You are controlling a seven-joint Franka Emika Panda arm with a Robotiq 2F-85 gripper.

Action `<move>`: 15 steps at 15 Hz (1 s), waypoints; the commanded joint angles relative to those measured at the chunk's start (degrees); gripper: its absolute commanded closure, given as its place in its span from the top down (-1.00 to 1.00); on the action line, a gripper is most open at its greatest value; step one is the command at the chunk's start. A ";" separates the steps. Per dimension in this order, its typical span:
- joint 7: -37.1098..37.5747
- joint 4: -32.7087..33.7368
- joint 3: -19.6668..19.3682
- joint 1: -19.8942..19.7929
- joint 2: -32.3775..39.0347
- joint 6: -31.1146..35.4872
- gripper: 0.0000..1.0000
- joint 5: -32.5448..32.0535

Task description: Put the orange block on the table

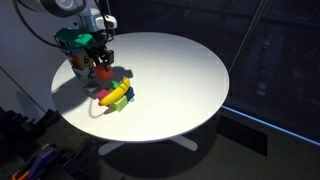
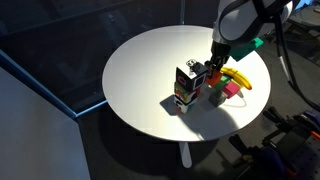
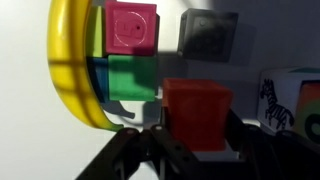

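The orange block sits between the fingers of my gripper, which is shut on it. In both exterior views the gripper hangs low over the round white table with the orange block at its tips. The block does not touch the tabletop. A dark grey block lies on the table beyond it in the wrist view.
A curved yellow banana-shaped piece lies beside pink and green blocks, close to the gripper. A tall stack of printed blocks stands right next to the gripper. The table edge is near.
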 commanded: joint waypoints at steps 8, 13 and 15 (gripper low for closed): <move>1.01 0.84 0.94 0.84 3.13 0.55 -0.43 0.78; 1.21 1.97 0.92 0.98 5.32 1.58 -0.43 0.66; 1.23 2.62 0.94 0.95 6.09 1.69 -0.43 0.71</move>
